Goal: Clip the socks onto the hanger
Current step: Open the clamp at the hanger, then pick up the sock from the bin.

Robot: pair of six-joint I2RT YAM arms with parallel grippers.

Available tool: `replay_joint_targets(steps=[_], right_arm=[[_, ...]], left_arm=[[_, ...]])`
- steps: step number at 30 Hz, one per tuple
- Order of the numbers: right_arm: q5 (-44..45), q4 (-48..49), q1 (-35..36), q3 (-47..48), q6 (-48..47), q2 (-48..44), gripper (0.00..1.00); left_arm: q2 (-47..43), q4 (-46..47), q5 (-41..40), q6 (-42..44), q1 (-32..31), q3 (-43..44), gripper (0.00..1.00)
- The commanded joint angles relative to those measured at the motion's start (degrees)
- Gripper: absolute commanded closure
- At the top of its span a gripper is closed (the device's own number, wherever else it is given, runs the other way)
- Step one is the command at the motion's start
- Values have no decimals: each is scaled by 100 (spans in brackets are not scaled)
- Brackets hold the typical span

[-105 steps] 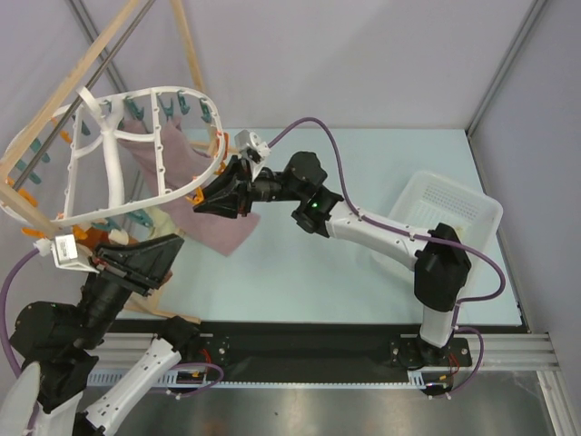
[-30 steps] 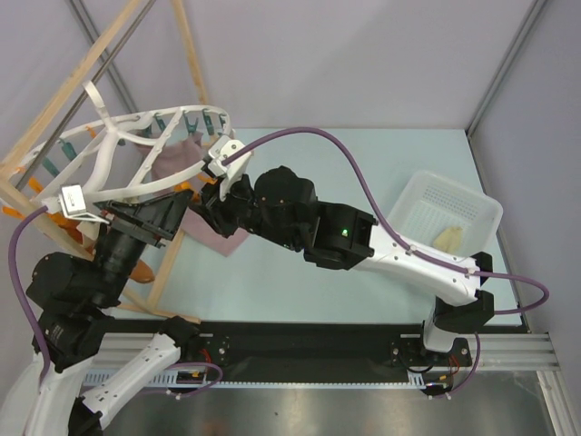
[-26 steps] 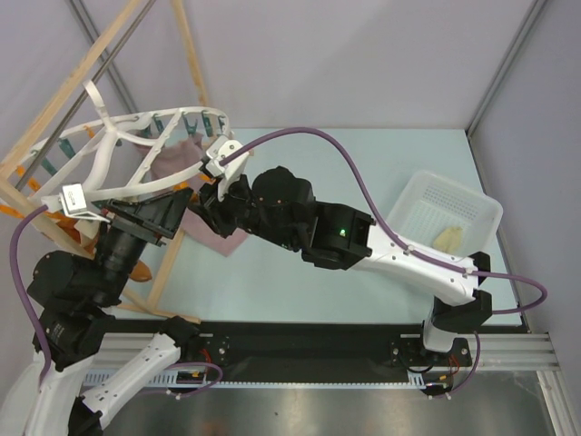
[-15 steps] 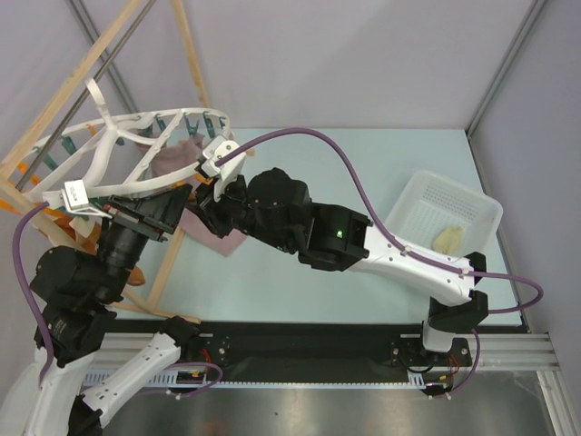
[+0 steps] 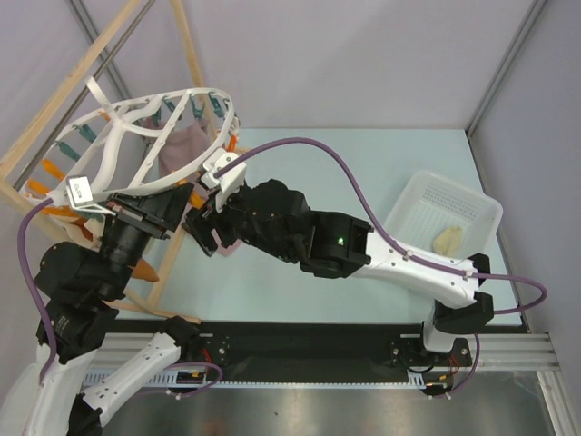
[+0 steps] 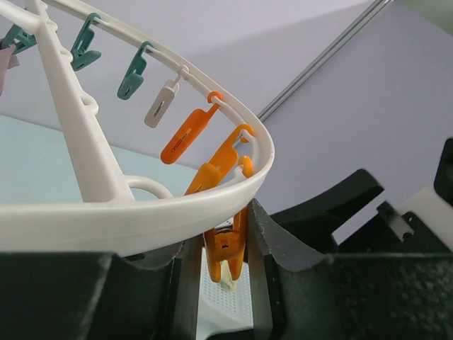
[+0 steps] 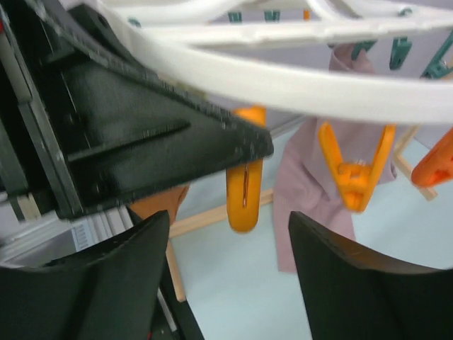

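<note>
Items as I see them from the console:

1. Hanger (image 6: 141,227): raised and tilted at the far left, in front of a wooden frame (image 5: 64,91). Teal and orange pegs hang along its rim.
2. Mauve cloth (image 7: 304,184): clipped to the hanger and hanging below it.
3. Left gripper (image 6: 225,241): under the near rim, closed on an orange peg (image 6: 225,261) that sits between its fingers.
4. Right gripper (image 7: 228,234): just beside the left one, below the rim, fingers spread wide and holding nothing.
5. Socks (image 5: 448,239): a brown-orange one hanging under the hanger at the left, and one lying in the white basket (image 5: 427,195) at the right of the tabletop (image 5: 363,163), well apart from the hanger.
</note>
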Motion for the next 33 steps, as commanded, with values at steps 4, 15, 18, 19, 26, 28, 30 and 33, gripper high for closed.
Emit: replay_joint_targets(steps=[4,15,18,19,26,28,30,33], right_arm=[[746,-87,63,-1066,375,-1316,18],[1539,-1369,-1806,-3220,1974,-3673,12],[1486,-1650,-2835,-3870,2133,-4288,11],[1460,-1713,-3090,-4011,2159,-4403,10],[-645,-1881,-6479,-5083,1984,-4659,11],[-1009,-1784,-6992,-5496,2001,-4545,12],[-1221,-1617,-7617,-5899,2193,-4466,12],[-1177,-1354,-8302,-6331,2361,-4316,12]], left_arm=[[128,223,-160,-34,-3,71,100],[110,39,-266,-254,-3,71,100],[93,21,-283,-263,6,80,100],[84,39,-257,-237,-3,80,100],[31,144,-152,-193,-3,18,100],[22,162,-116,-201,6,1,100],[-22,205,-64,-237,-3,-52,100],[-74,232,-11,-263,-3,-122,100]])
